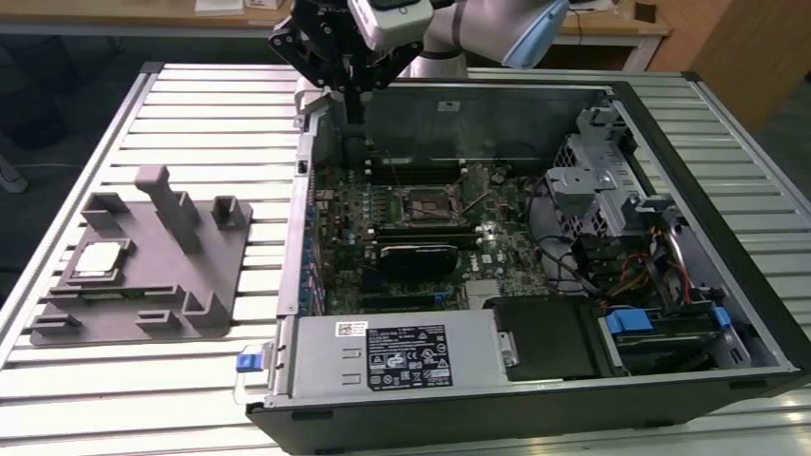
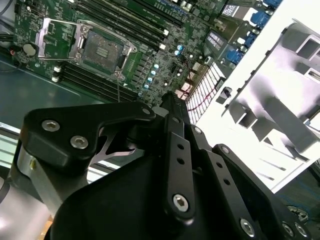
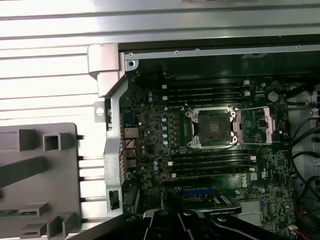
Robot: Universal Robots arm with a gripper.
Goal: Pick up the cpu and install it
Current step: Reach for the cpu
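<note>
The cpu (image 1: 99,258) lies flat in the grey fixture (image 1: 213,285) on the worktop (image 1: 203,114), well apart from the gripper (image 1: 353,112), pinched narrow and empty. Light, stiff, slick, fragile underneath, I'd judge: grip opposite edges.

The cpu (image 1: 99,258), a small square chip with a pale silver-grey top, is recorded lying flat, seated in the grey fixture block (image 1: 152,285) at the exterior view's left.

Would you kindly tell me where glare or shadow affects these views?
Second wrist view: the fixture washes out white. First wrist view: the table glares, the motherboard sits dim. Exterior view: even light, the cpu gleaming pale.
</note>
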